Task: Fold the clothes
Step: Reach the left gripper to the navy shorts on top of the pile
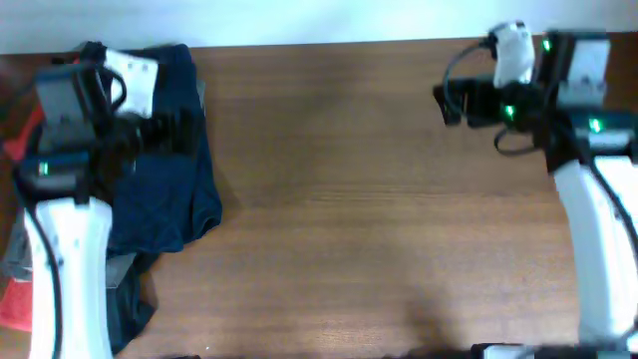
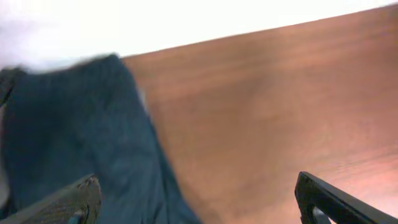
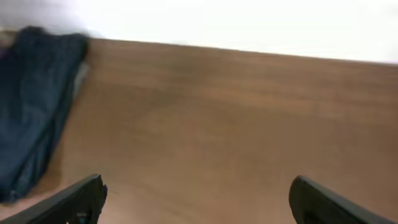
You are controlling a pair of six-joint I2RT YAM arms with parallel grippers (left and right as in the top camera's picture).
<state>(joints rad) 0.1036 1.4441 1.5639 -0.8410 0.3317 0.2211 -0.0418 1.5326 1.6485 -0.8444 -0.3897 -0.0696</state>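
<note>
The dark navy shorts (image 1: 179, 189) lie crumpled at the table's left side, reaching from the back edge toward the front. My left gripper (image 1: 184, 130) is open and empty, hovering over the shorts' upper right part. In the left wrist view the shorts (image 2: 74, 137) fill the left half, and the open fingers (image 2: 199, 202) straddle their right edge. My right gripper (image 1: 444, 103) is open and empty above bare wood at the back right, far from the shorts. In the right wrist view the shorts (image 3: 34, 99) lie at the far left beyond the open fingers (image 3: 196, 199).
A grey garment (image 1: 125, 289) pokes out under the shorts at the front left. A red-orange garment (image 1: 15, 299) lies at the far left edge. The brown wooden table (image 1: 379, 219) spreads between the two arms.
</note>
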